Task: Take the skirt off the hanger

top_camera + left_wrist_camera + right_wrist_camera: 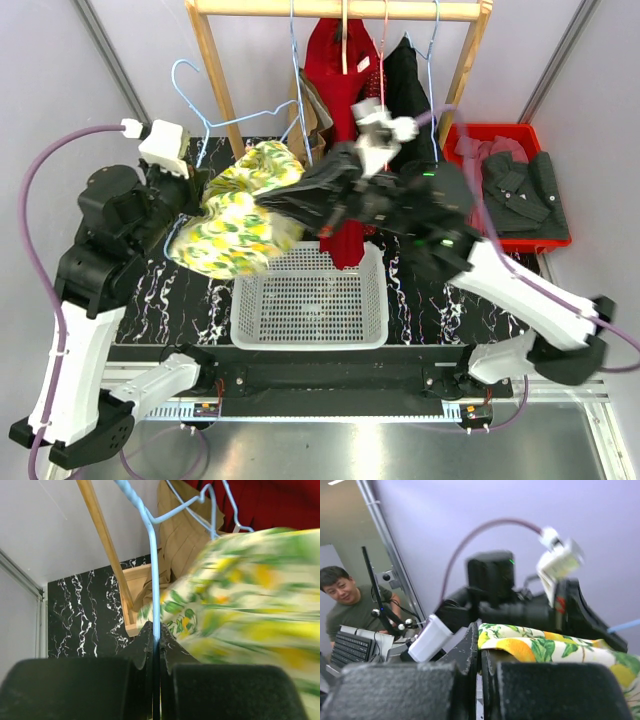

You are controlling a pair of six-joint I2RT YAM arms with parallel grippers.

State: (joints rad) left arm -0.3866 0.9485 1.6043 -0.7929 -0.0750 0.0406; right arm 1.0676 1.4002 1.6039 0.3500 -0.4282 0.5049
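Note:
The skirt point(245, 212), yellow and green floral, hangs bunched above the table's left half, on a light blue wire hanger point(245, 118). My left gripper point(197, 192) is at the skirt's left side and is shut on the hanger's wire point(152, 570), with the skirt point(250, 610) just to its right. My right gripper point(275, 200) reaches in from the right and is shut on the skirt's edge point(545, 647); its jaws point(481, 652) pinch the fabric's hem. Part of the hanger is hidden under the skirt.
A white mesh basket point(310, 335) stands below the skirt at the table's front. A wooden rack point(340, 10) behind holds red point(340, 60), black point(405, 80) and brown point(312, 115) garments on hangers. A red bin point(470, 135) with dark clothes is at the right.

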